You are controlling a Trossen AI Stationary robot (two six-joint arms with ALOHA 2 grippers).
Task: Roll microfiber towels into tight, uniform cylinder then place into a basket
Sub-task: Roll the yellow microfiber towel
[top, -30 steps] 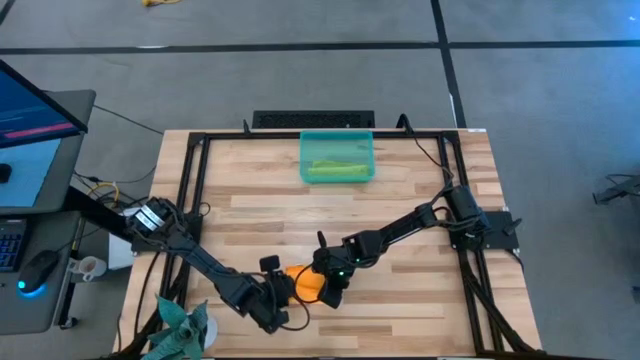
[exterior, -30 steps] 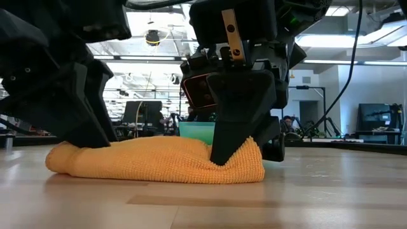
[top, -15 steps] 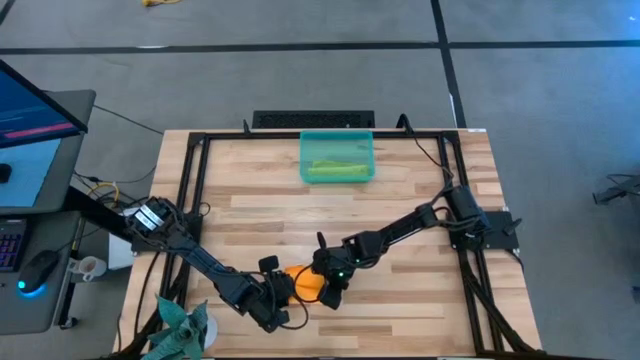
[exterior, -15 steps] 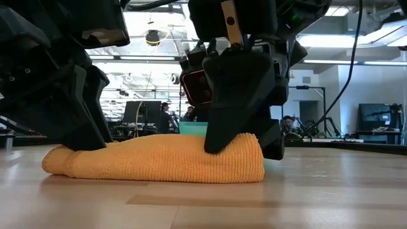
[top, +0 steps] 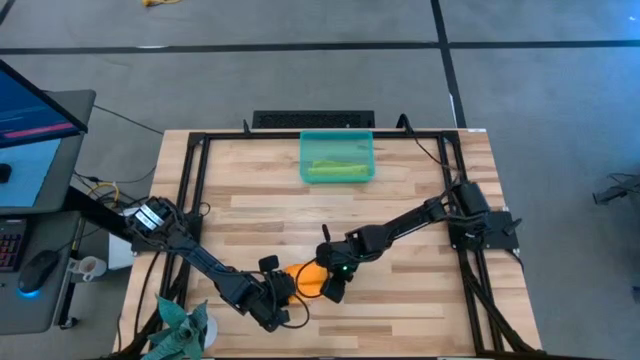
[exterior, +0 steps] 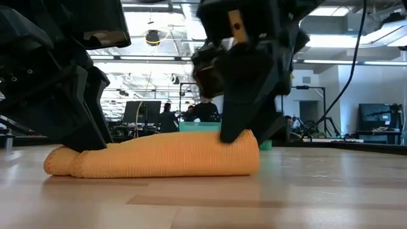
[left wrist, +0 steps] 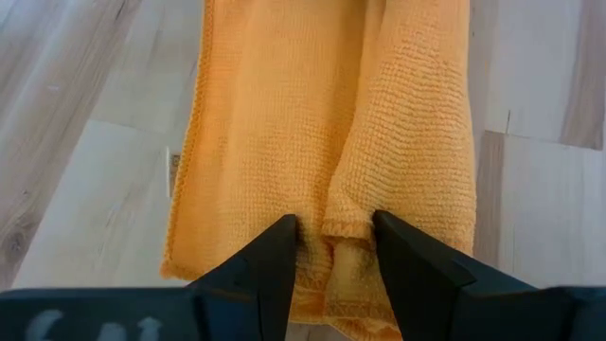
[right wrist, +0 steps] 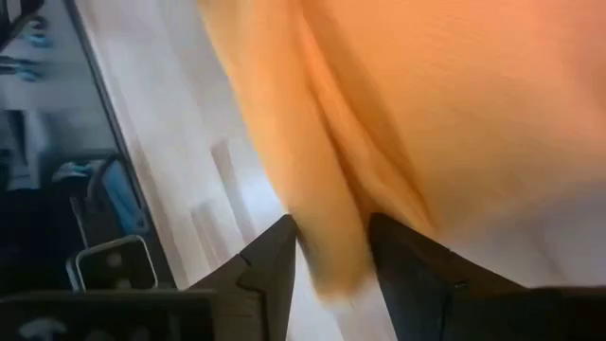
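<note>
While the orange towel (top: 305,279) lies only partly rolled at six o'clock on the desk (top: 400,210), we see the left gripper (left wrist: 331,237) pinching a fold at one end and the right gripper (right wrist: 327,251) straddling the other end, not clamped. At twelve o'clock the basket (top: 337,140) holds the green towel (top: 335,169).

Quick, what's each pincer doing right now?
Left pincer: closed on a fold of the orange towel.
Right pincer: astride the towel's end; grip cannot be told.
</note>
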